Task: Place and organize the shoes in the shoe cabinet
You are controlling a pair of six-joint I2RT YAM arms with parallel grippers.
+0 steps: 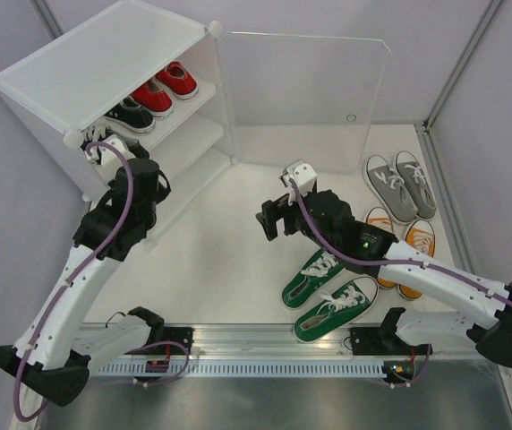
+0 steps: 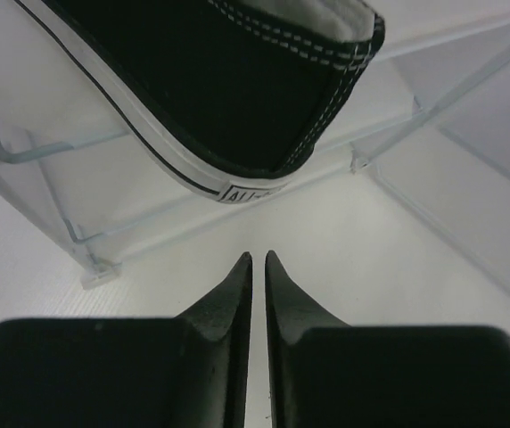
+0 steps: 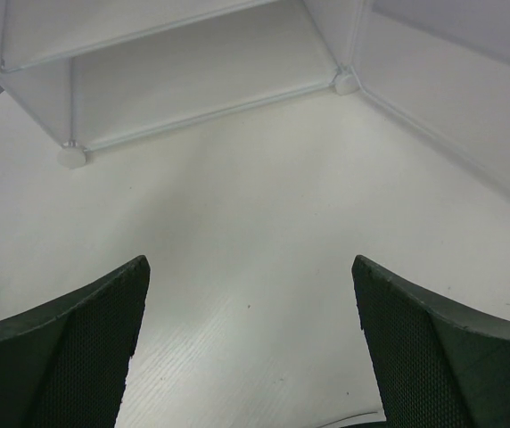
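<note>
Cabinet (image 1: 104,49) sits at the far-left corner of the worktop (image 1: 211,260), open front facing the middle. Its clear door (image 1: 310,98) is swung out to the right along the far edge. Red pair (image 1: 166,88) stands on the upper shelf (image 1: 198,98) toward the right end, w/ one black shoe (image 1: 129,115) just beside it.

Left hand (image 2: 257,259) is at the cabinet's open front. Its fingers are nearly together, only a thin slit btw. them, nothing in the slit. Straight ahead in the left wrist view a second black shoe (image 2: 237,89) shows its heel and white sole edge, apart from the fingertips (which tier it's on I can't tell).

Right hand (image 1: 274,219) hovers mid-worktop, jaws spread wide, empty. The right wrist view shows bare worktop under it and the cabinet's bottom tier (image 3: 193,98) ahead.

Open room: a broad bare strip runs from the cabinet front to the near rail (image 1: 265,345).

Green pair (image 1: 328,291) lies side by side close to the near rail, just beside the right arm (image 1: 435,278). Orange pair (image 1: 413,242) is partly under that arm. Grey pair (image 1: 401,184) lies beyond it, close to the worktop's right border and near the door's free edge.
</note>
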